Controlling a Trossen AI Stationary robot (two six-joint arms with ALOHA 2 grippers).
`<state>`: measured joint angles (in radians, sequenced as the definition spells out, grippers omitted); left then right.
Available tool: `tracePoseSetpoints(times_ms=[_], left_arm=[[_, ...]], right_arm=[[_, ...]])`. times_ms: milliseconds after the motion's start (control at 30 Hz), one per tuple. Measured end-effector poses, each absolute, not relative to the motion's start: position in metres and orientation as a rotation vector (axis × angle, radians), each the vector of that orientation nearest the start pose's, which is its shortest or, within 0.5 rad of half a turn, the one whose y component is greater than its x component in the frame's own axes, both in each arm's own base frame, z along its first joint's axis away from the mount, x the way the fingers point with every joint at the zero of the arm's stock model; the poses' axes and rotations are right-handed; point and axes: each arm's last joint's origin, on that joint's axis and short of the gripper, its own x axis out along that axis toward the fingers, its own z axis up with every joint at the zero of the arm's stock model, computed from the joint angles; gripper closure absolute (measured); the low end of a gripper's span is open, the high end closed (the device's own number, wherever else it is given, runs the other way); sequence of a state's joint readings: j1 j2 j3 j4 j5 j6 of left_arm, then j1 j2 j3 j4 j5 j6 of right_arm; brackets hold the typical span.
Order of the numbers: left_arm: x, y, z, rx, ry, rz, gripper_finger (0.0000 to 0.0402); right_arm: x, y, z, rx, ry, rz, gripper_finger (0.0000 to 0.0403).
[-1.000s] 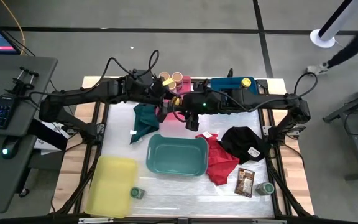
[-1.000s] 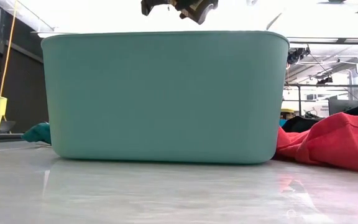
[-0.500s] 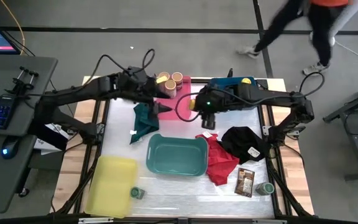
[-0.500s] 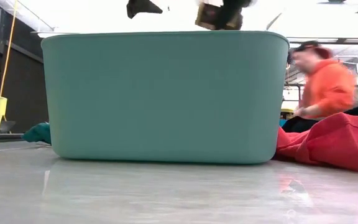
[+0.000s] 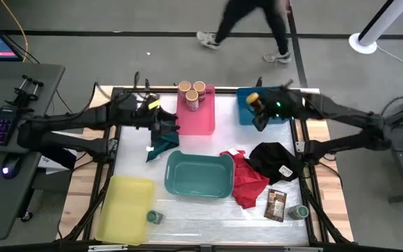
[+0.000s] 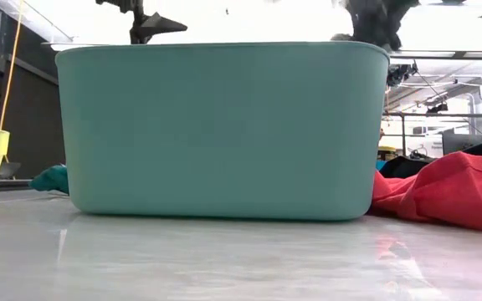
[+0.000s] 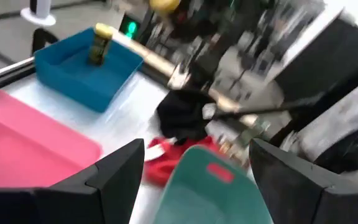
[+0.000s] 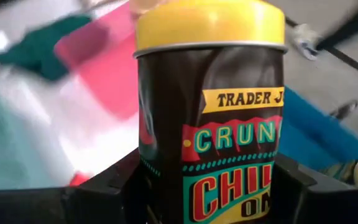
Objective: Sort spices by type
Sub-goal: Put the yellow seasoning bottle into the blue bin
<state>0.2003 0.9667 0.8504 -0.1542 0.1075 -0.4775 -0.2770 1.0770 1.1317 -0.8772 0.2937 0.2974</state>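
right claw [image 5: 256, 112]: clamped on a yellow-lidded jar [image 8: 211, 112], held over the blue bin [image 5: 247, 114] at the desk's far right.
left claw [image 7: 191, 168]: fingers apart, nothing between them; it hangs over the dark green cloth [image 5: 163, 136], beside the pink bin [image 5: 205, 119].
teal bin [image 5: 199, 175]: mid-desk, looks empty.
yellow bin [image 5: 123, 206]: near left corner.
tan-lidded jars [image 5: 192, 92]: three grouped at the pink bin's far end.
second yellow-lidded jar [image 7: 98, 43]: already standing in the blue bin.
brown packet [image 5: 276, 205]: flat on the desk by the red cloth [image 5: 247, 183].
green-lidded jars [image 5: 153, 218]: one by the yellow bin, another [image 5: 301, 211] beside the packet.
handling: held jar looks rigid, light, glossy label likely slippery; grip across the body below the lid, keeping it upright.
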Motion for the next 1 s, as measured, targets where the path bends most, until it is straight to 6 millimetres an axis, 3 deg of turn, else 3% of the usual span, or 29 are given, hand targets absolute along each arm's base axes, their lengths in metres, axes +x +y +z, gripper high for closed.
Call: tracePoseSetpoints(times_ms=[167, 367, 500, 633, 1000], left_arm=[[0.202, 0.034, 0.316, -0.598, 0.112, 0.204, 0.0126], [0.202, 0.035, 0.323, -0.595, 0.043, 0.225, 0.0126], [0.202, 0.035, 0.326, -0.596, 0.018, 0.218, 0.0126], [0.202, 0.035, 0.326, -0.602, 0.017, 0.218, 0.0126], [0.202, 0.035, 0.326, -0.602, 0.016, 0.224, 0.0126]], right_arm=[[0.181, -0.071, 0.274, 0.363, 0.478, -0.906, 0.0191], [0.183, -0.107, 0.218, 0.419, 0.200, -1.271, 0.0191], [0.183, -0.130, 0.196, 0.478, 0.176, -1.413, 0.0191], [0.193, -0.148, 0.181, 0.474, 0.267, -1.404, 0.0191], [0.206, -0.176, 0.151, 0.514, 0.303, -1.492, 0.0178]])
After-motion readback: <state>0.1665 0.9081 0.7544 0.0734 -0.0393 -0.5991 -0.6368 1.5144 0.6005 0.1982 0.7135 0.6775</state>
